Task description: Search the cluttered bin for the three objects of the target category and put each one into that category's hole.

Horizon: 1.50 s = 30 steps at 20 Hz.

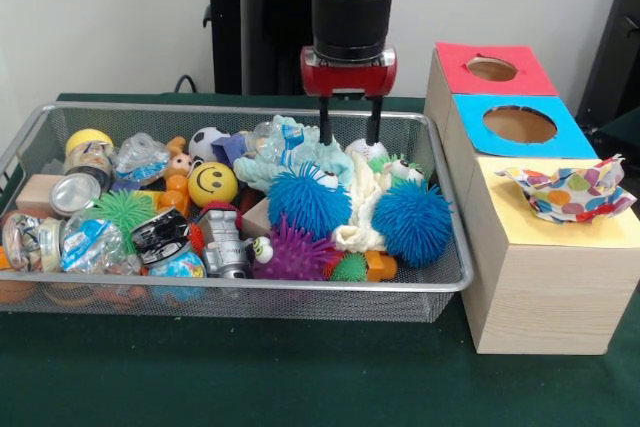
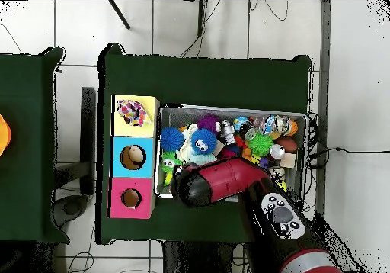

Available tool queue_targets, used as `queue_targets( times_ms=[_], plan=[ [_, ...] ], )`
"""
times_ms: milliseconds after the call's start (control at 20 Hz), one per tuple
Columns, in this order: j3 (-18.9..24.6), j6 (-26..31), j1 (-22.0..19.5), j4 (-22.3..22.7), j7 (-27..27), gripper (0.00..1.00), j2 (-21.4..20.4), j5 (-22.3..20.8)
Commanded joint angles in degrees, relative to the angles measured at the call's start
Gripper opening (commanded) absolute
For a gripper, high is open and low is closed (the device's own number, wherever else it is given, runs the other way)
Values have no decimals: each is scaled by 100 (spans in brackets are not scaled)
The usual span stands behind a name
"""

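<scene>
Gripper (image 1: 348, 134) is hanging over the far right part of the wire bin (image 1: 449, 277), its two dark fingers pointing straight down and standing a little apart, nothing between them. The tips are dipping just past the far rim line, above a white round item (image 1: 360, 150) and the pale blue cloth (image 1: 300, 159).

Directly in front of the gripper, nearer the camera, two blue spiky balls are lying: one (image 1: 308, 198) slightly left of the fingers, the other (image 1: 412, 220) slightly right. A cream cloth (image 1: 361, 209) is sitting between them. A purple spiky ball (image 1: 292, 252) is resting at the near wall, a green spiky ball (image 1: 124, 209) well off to the left. Yellow smiley ball (image 1: 212, 184) is lying left of centre.

Box with holes (image 1: 540, 277) is standing just beside the bin's right wall: red panel (image 1: 492, 69), blue panel (image 1: 518, 125), yellow panel (image 1: 560, 232) with a dotted paper bowl (image 1: 566, 190) sitting on it.

In the overhead view the arm (image 2: 228, 182) is covering the robot-side part of the bin.
</scene>
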Motion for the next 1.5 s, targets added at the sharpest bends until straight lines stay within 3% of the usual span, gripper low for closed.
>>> queue_targets(
  times_ms=[50, 550, 950, 1200, 1500],
  plan=[
    [103, -23, -372, 220, -433, 100, -333, -250],
    [114, -119, -410, 478, -316, 100, -444, -317],
    [-225, -571, -10, 863, 264, 100, -422, -406],
    [-617, -1134, 255, 1119, 590, 100, -218, -551],
    [-981, -1586, 503, 1289, 677, 100, -81, -532]
  ],
)
